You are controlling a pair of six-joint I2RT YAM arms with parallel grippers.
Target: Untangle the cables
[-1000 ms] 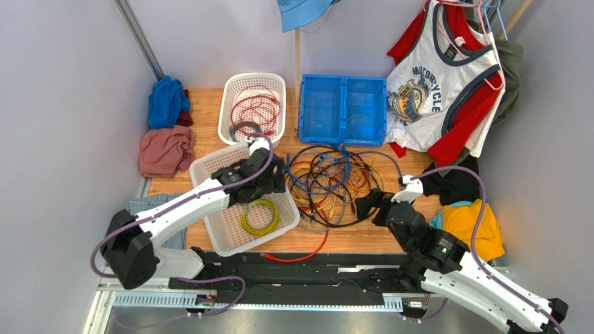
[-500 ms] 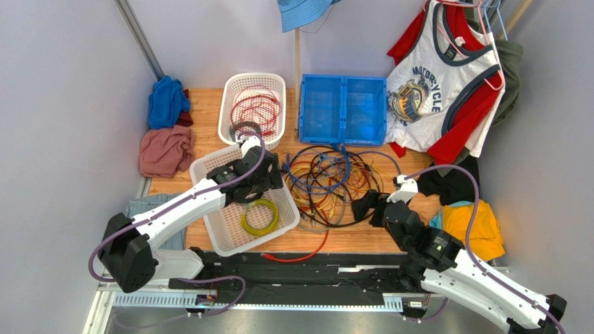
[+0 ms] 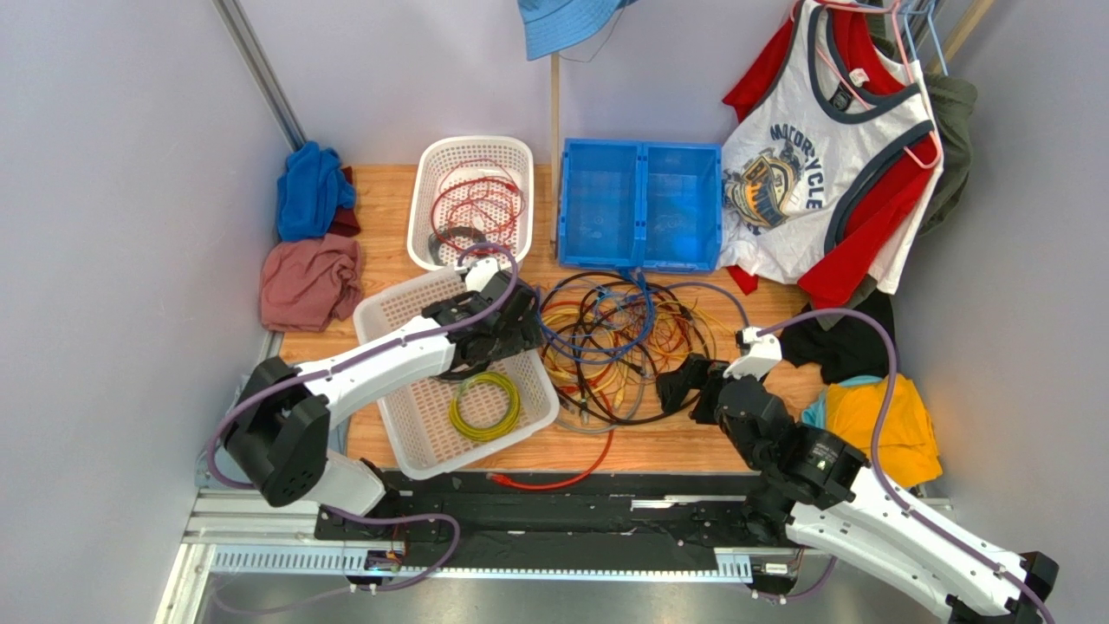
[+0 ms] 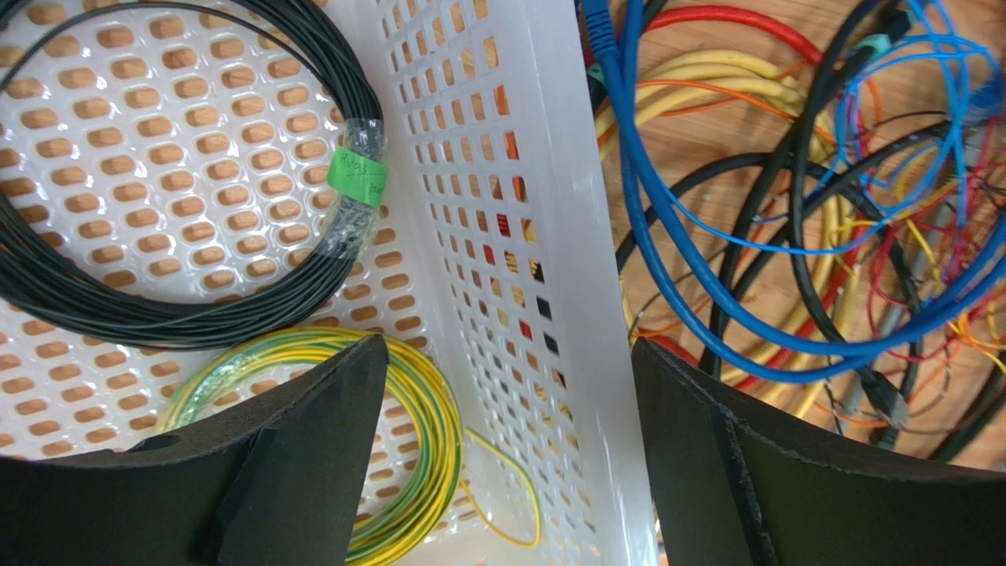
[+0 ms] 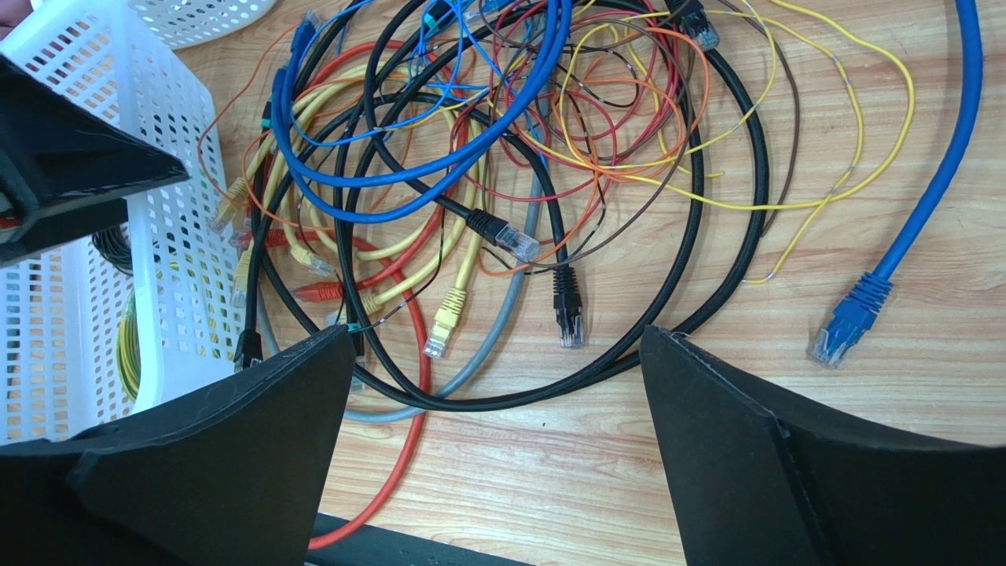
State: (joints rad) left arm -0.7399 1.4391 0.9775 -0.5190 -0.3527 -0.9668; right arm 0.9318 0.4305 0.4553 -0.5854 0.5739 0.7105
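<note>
The cables lie in a knotted heap of black, blue, yellow, orange and red cords on the wooden table; they also show in the right wrist view and the left wrist view. My left gripper is open and empty above the right wall of the near white basket, next to the heap's left edge. In its wrist view the basket wall lies between the jaws. My right gripper is open and empty at the heap's right edge; it also shows in the right wrist view.
The near basket holds a yellow-green coil and a black coil. A second white basket with red cable and a blue crate stand at the back. Clothes lie at left and right. A loose blue plug lies right.
My left gripper has moved down a little at the near basket's right wall beside the heap. My right gripper shifted slightly left, then held still.
</note>
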